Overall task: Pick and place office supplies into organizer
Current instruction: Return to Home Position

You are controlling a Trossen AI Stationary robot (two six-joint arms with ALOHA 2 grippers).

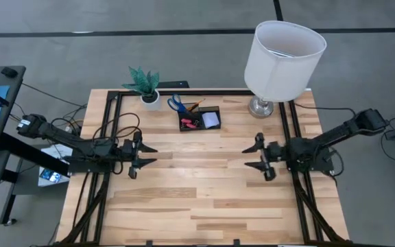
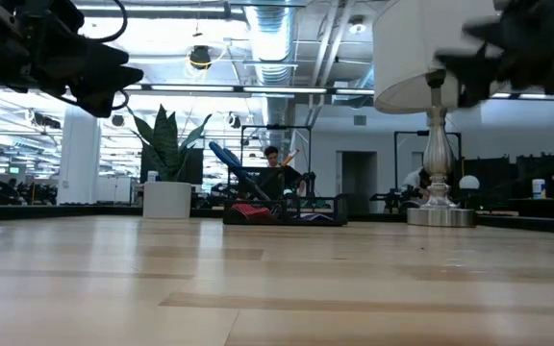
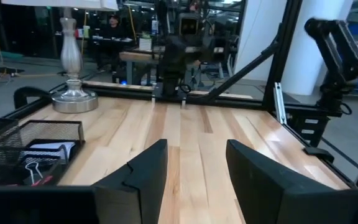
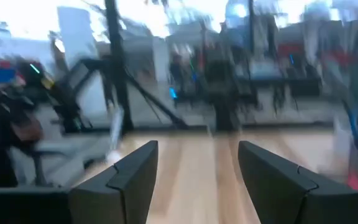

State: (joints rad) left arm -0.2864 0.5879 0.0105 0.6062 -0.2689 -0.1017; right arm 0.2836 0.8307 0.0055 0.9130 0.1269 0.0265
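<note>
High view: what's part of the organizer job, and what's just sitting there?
Job: organizer, holding blue-handled scissors, orange pencil and lavender note pad; left tool and right tool, both open and empty, clear of the organizer.
Just there: lamp, potted plant.

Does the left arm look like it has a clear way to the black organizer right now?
Probably yes. The left gripper hangs open over the table, and nothing stands between it and the organizer by the far edge; the plant pot sits off to one side.
</note>
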